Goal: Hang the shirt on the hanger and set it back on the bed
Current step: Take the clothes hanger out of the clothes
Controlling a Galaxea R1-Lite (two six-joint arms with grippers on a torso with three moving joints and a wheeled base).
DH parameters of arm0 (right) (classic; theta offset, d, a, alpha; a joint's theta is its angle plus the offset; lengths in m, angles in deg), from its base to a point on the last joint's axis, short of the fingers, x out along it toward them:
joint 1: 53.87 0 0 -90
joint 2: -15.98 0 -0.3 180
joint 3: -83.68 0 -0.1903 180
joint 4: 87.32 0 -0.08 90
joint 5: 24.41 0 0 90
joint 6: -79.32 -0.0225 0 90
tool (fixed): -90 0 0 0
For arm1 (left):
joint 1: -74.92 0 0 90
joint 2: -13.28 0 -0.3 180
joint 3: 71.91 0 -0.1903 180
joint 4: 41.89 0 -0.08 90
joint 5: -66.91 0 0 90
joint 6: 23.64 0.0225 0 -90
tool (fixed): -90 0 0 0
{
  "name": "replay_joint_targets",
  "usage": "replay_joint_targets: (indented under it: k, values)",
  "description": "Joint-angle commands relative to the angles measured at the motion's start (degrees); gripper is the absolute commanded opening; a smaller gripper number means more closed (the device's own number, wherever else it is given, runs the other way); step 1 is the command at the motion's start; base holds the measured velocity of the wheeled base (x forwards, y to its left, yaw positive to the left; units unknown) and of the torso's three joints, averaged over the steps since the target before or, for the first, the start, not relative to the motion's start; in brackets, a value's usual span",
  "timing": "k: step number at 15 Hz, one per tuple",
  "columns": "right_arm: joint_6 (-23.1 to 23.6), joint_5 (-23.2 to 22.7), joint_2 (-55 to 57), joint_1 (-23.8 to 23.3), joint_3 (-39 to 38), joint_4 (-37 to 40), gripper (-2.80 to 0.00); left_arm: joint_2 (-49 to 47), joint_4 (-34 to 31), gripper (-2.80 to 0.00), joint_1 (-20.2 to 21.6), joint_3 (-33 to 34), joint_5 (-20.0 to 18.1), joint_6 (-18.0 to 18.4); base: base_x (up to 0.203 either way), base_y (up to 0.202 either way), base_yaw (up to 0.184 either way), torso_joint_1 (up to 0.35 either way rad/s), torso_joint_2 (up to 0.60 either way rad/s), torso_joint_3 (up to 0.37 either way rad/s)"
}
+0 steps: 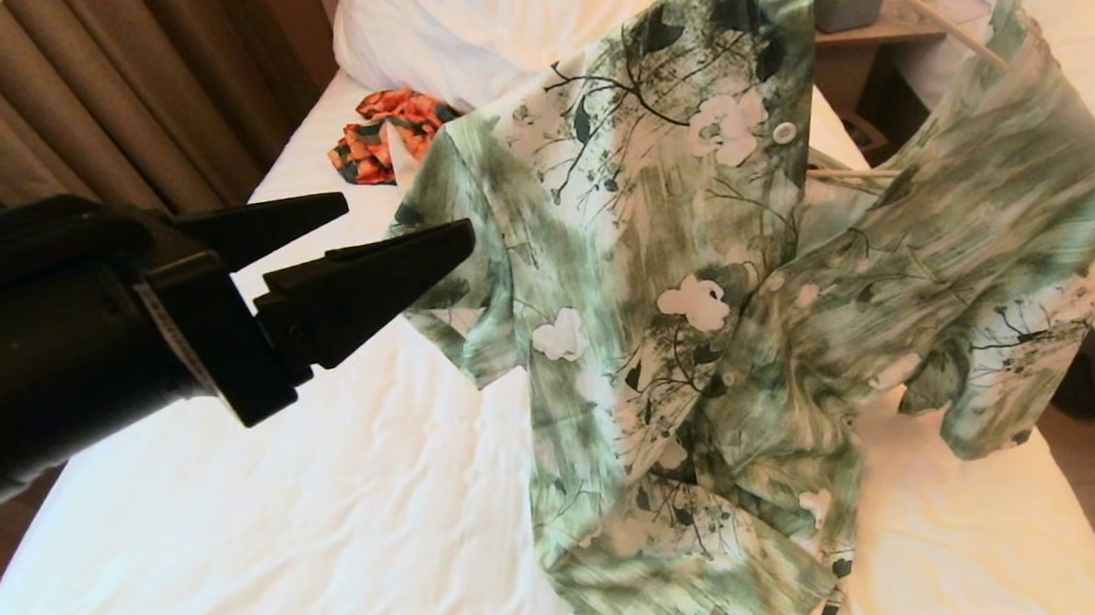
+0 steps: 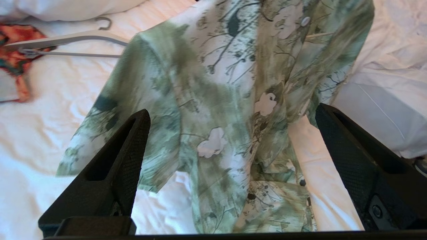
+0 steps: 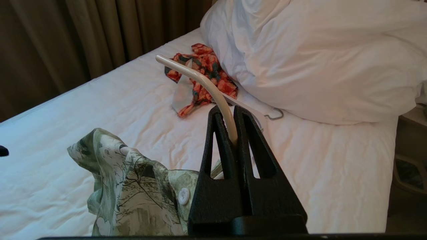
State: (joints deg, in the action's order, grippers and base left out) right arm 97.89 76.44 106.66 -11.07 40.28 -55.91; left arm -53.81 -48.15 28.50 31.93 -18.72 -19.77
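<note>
**A:** Where are we now with the shirt [image 1: 711, 332]?

**B:** We hold it up over the bed [image 1: 228, 539]. It hangs on the hanger [image 3: 206, 86], and its bottom part rests in a heap on the white sheet. One shoulder looks dressed. The other side droops, and we see a bare bit of the hanger's arm sticking out there.

**A:** Who holds the hanger?

**B:** Our right claw [image 3: 235, 141]. Its two fingers are pinched tight on the cream hook, up near the shirt's collar.

**A:** And our left claw [image 1: 399, 226]?

**B:** It is wide open and holds nothing. It sits in the air just beside the shirt's sleeve, pointing at the cloth.

**A:** So which step is this?

**B:** We think we are fixing the shirt on the hanger. Laying it down comes after.

**A:** What do we need next?

**B:** We think the left claw should pinch the loose cloth and tug it so the shirt sits straight. The right claw must keep the hook steady, or the shirt may slide off.

**A:** What else is on the bed?

**B:** An orange garment [image 1: 385, 132] and a grey hanger [image 2: 66, 40] by the pillow [image 3: 317, 60]. We leave those alone.
</note>
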Motion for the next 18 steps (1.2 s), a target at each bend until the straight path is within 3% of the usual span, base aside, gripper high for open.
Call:
replay_joint_targets:
  k: [1, 8, 11, 18]
  values:
    - [0.4, 0.2, -0.5, 0.3, 0.0, 0.1, -2.8, 2.5, 0.1, 0.0, 1.5, 1.0, 0.1, -0.3, 0.0, 0.0, 0.0, 0.0, 0.0, 0.0]
    - [0.4, 0.7, -1.6, 0.4, 0.0, 0.3, -2.8, 9.9, -0.5, 0.0, 11.4, 6.1, 0.2, -4.5, 0.0, 0.0, 0.0, 0.0, 0.0, 0.0]
    - [0.4, 0.7, -1.7, 0.4, -0.1, 0.5, -2.8, 11.9, -4.0, 0.0, 12.3, 6.2, 2.6, -6.8, 0.0, 0.0, 0.0, 0.0, 0.0, 0.0]
    - [0.3, 0.8, -2.0, 0.4, -0.4, 0.6, -2.8, 15.5, -4.5, 0.0, 15.2, 8.1, 2.8, -6.9, 0.0, 0.0, 0.0, 0.0, 0.0, 0.0]
